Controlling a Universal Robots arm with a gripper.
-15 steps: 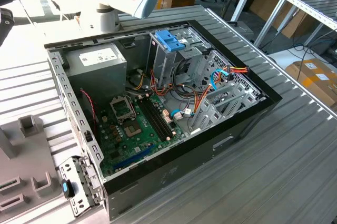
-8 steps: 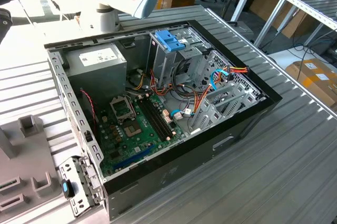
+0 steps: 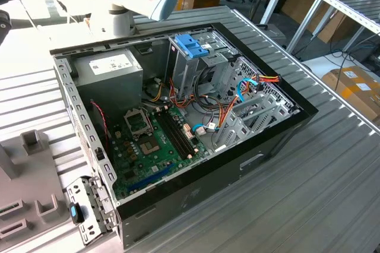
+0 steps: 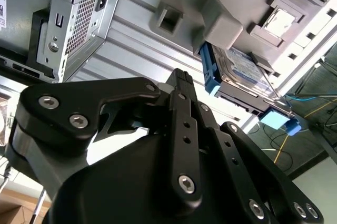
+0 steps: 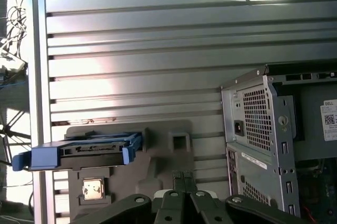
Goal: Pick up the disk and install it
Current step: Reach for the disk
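The disk (image 5: pixel 89 150) sits in the grey holder (image 5: pixel 158 166) on the ribbed surface (image 5: pixel 158 50), untouched. Its long axis runs along the ribs, and we can see the blue-tabbed end poking out past the holder toward the surface's edge, the other end facing the computer case (image 5: pixel 263 129). The end effector (image 5: pixel 182 176) hangs near the holder, apart from the disk, fingers clenched together, gripping nothing
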